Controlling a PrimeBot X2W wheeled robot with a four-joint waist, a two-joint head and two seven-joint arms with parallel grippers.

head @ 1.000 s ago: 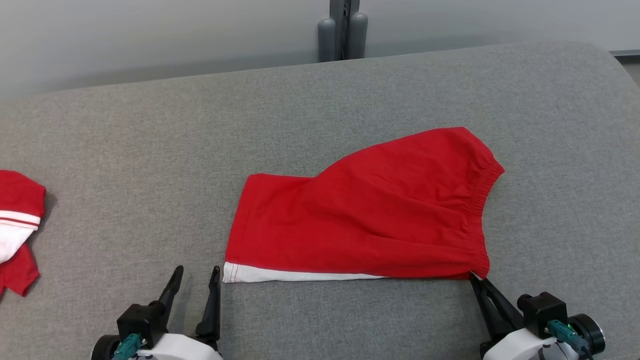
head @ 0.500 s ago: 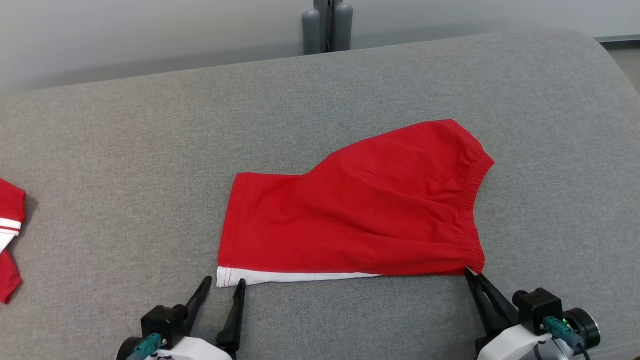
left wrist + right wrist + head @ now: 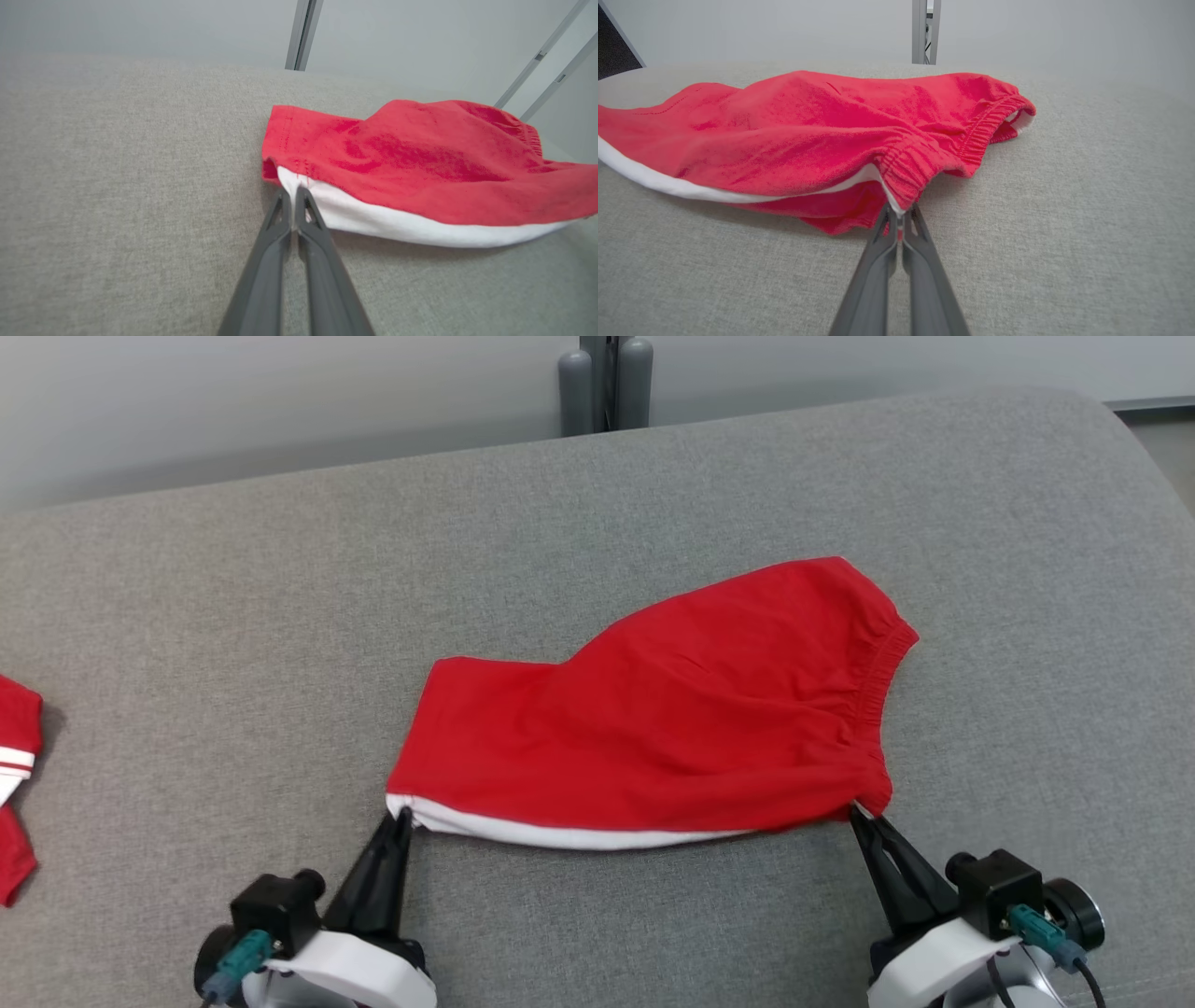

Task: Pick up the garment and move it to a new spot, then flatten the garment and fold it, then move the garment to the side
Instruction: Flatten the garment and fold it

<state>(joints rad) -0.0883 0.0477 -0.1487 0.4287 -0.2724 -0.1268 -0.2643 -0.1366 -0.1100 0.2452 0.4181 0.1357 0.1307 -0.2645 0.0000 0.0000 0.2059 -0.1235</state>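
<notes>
Surface: grey cushion (image 3: 653, 504), shorts (image 3: 672, 728) near front edge.
Change: left gripper (image 3: 401, 817) has just pinched the hem corner; right gripper (image 3: 854, 814) grips the waistband.
Meaning: probably ready to lift.

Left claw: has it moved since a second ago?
Yes. Against the grey post, the left claw moved right and shut on the near-left corner of the red shorts.

garment (image 3: 672, 709): red shorts with a white near edge are lying on the grey cushion (image 3: 280, 616), waistband to the right
left gripper (image 3: 401, 818): fingers together, is pinching the white near-left corner
right gripper (image 3: 855, 814): fingers together, is pinching the near waistband corner
left edge: another red-and-white cloth (image 3: 14, 775) is lying well apart
far side: two grey posts (image 3: 605, 383) are standing behind the cushion
</notes>
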